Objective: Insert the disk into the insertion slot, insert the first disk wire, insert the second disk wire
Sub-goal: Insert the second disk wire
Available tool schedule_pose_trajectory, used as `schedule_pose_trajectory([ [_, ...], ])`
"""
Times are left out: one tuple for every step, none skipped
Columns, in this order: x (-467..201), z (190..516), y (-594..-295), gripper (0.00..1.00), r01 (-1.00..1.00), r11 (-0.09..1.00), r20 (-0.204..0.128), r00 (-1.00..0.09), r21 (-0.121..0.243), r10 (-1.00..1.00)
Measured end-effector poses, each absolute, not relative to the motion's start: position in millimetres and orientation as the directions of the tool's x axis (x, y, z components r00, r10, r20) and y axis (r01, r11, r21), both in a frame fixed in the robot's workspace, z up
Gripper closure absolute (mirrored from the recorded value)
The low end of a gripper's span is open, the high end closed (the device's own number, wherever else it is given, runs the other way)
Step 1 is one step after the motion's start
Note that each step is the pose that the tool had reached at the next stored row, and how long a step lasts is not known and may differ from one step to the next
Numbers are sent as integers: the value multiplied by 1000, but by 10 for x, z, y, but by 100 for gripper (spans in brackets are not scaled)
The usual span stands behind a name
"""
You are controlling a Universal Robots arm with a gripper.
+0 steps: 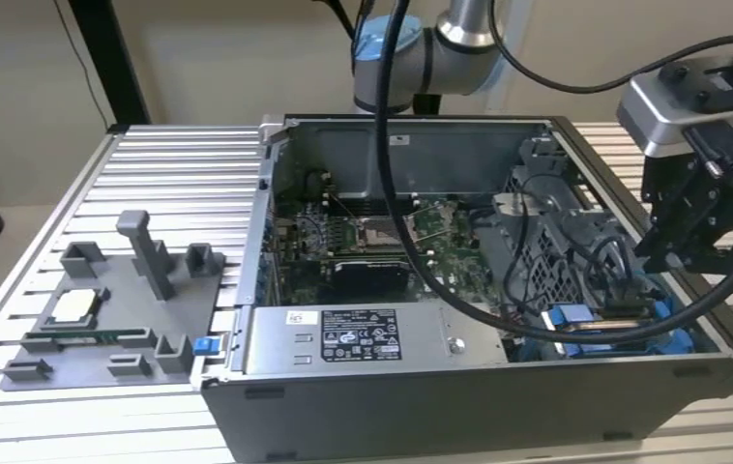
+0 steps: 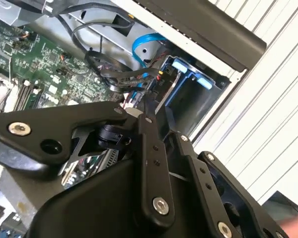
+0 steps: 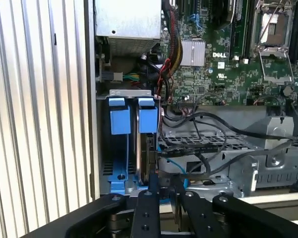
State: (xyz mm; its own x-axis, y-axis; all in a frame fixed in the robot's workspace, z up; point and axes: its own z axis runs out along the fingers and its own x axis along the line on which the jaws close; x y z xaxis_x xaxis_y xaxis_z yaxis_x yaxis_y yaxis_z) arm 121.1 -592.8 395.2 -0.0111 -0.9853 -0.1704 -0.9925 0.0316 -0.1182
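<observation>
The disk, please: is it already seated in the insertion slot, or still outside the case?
In the slot. In the first wrist view the disk stands on edge between the insertion slot's blue rails, with the gripper directly above it.

Little legible text is made out anywhere. A black-and-white sticker (image 1: pixel 360 334) is seen on the power supply box (image 1: pixel 463 338) in the exterior view, with print and symbols too small to be read. A small white label (image 1: pixel 296 317) is placed just beside it, also illegible. White silkscreen lettering (image 3: pixel 219 54) is noted on the motherboard (image 3: pixel 228 79) in the first wrist view; it includes the name DELL.
</observation>
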Motion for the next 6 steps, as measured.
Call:
schedule_pose_trajectory([
  [1211, 3952, -5927, 0, -992, 32, -170, -11, -118, -985],
  [1211, 3952, -5927, 0, -992, 32, -170, -11, -118, -985],
  [1211, 3952, -5927, 0, -992, 32, -170, -11, -118, -985],
  [1210, 3953, -5928, 0, -992, 32, -170, -11, -118, -985],
  [1210, 3953, -5928, 0, -992, 32, -170, -11, -118, -985],
  [1210, 3953, -5928, 0, -992, 32, -170, -11, -118, -985],
])
